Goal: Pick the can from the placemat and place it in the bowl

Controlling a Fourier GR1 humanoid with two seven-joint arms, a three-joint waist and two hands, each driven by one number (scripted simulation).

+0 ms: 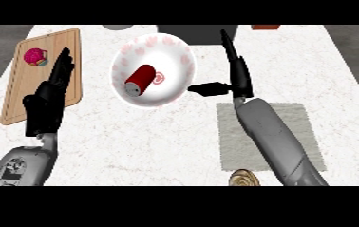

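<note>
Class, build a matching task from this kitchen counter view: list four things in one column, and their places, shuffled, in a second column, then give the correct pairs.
Things
1. red can
2. pink ball
3. grey placemat
4. left hand

Places
A. on the wooden board
B. under the right forearm
C. lying in the bowl
D. at the view's left, over the board's edge

Pairs: 1-C, 2-A, 3-B, 4-D
</note>
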